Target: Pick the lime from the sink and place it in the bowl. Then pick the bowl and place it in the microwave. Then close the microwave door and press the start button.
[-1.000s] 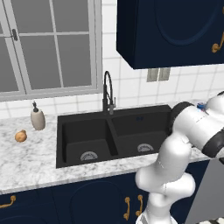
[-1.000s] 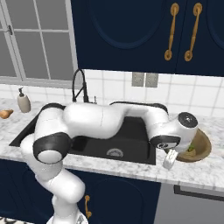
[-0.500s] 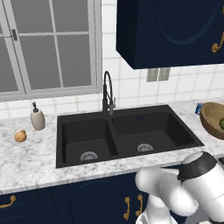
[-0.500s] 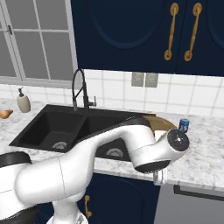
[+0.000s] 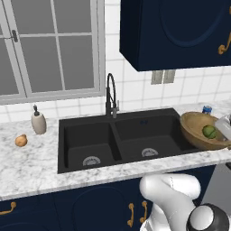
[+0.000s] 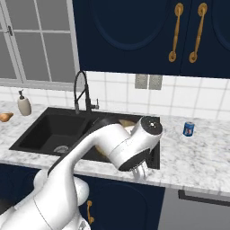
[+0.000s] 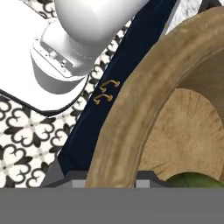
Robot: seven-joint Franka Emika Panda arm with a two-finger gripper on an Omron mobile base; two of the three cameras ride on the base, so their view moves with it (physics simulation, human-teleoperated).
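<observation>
wooden bowl (image 5: 195,130), matte black sink (image 5: 118,137)

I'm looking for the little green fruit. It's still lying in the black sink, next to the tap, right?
Not quite. The lime is not in the sink; it lies inside the wooden bowl, to the right of the sink. The left base view shows it there, and both basins hold no fruit. The tap does stand behind the sink.

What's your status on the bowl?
Fingers closed on the bowl rim. Lime sits inside the bowl. Small blue can on the counter behind it; nothing else close.
</observation>
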